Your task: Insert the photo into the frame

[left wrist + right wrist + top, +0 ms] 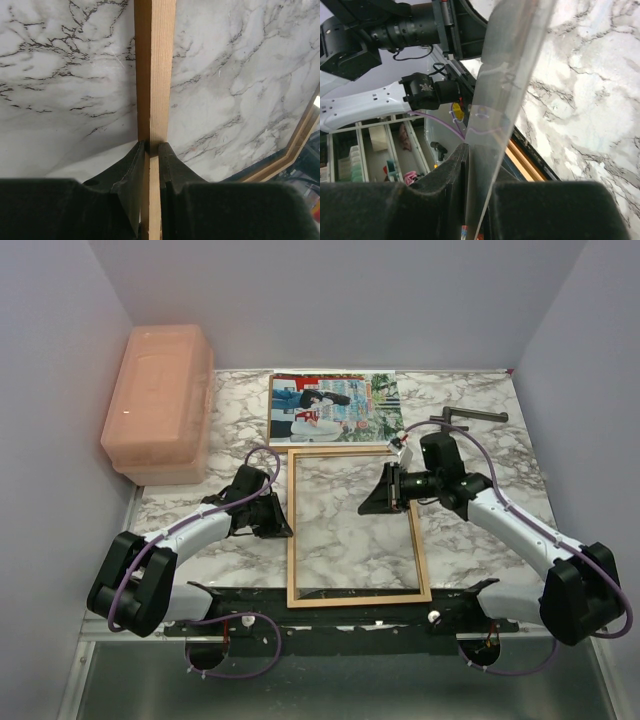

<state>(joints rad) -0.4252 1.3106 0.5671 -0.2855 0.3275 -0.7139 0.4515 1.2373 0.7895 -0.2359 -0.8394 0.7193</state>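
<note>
The photo (335, 408) lies flat at the back of the marble table, just beyond the frame's far rail. The frame (291, 560) lies flat in the middle, with only marble showing inside it. My left gripper (283, 525) is shut on the frame's left rail (155, 75), with one finger on each side of the wood. My right gripper (372, 502) hovers inside the frame near its right rail and is shut on a clear transparent sheet (507, 75), held on edge. An orange rail of the frame (522, 160) shows beneath the sheet.
A pink lidded plastic box (160, 400) stands at the back left. A dark metal tool (470, 416) lies at the back right. The black strip carrying the arm bases (350, 625) runs along the near edge, and grey walls close in three sides.
</note>
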